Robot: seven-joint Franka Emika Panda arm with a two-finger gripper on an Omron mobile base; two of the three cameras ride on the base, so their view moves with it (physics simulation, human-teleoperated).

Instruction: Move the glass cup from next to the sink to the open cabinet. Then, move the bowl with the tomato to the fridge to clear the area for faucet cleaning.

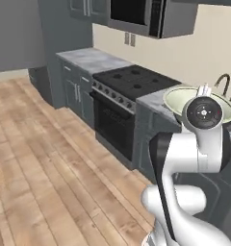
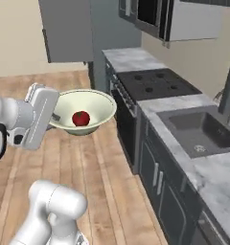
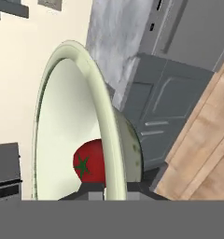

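While fingers (image 3: 115,186) pinch its rim | bowl (image 2: 83,111) upright, mouth up | tomato (image 2: 81,118) apparently inside

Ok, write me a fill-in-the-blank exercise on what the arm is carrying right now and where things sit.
1. The gripper is clamped on the rim of the ____.
2. Inside the bowl lies a red ____.
3. The bowl is held above the wooden ____, clear of the counter.
4. Between the stove and the far counter end, the marble frames a dark ____.

Missing words: bowl; tomato; floor; sink
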